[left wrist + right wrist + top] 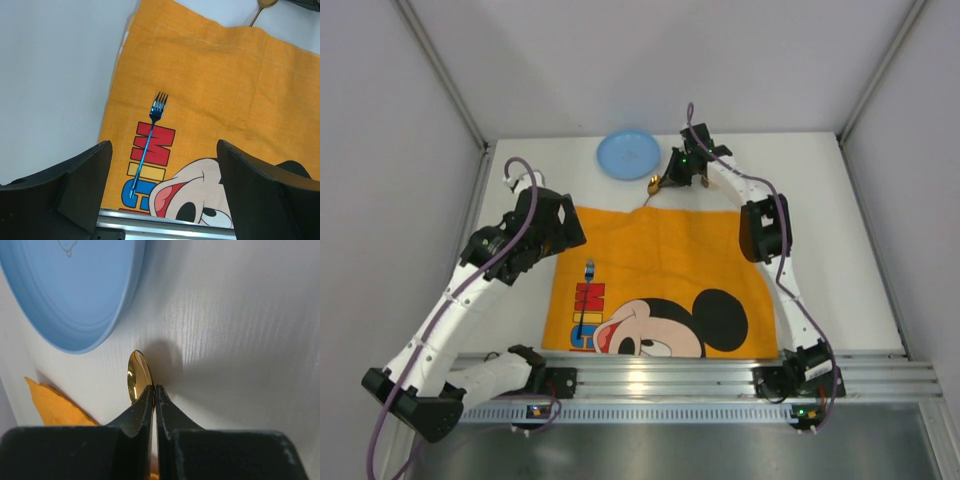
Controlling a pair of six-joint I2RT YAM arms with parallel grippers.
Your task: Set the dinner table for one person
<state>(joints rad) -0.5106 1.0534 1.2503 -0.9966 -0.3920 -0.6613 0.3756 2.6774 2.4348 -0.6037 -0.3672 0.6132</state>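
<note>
My right gripper (672, 180) (154, 389) is shut on a gold spoon (654, 184) (135, 374) just past the far edge of the orange mouse placemat (670, 255), next to the light blue plate (628, 153) (75, 290). The spoon's bowl sticks out beyond the fingertips, close over the white dinner table (840, 250) (240, 315). A blue fork (588, 285) (148, 142) lies on the placemat's left side (225, 90), tines pointing away. My left gripper (563, 232) (163, 150) is open and empty, held above the fork.
Grey walls close in the table on the left, right and back. An aluminium rail (700, 375) runs along the near edge by the arm bases. The placemat's far corner (50, 405) lies below the plate in the right wrist view.
</note>
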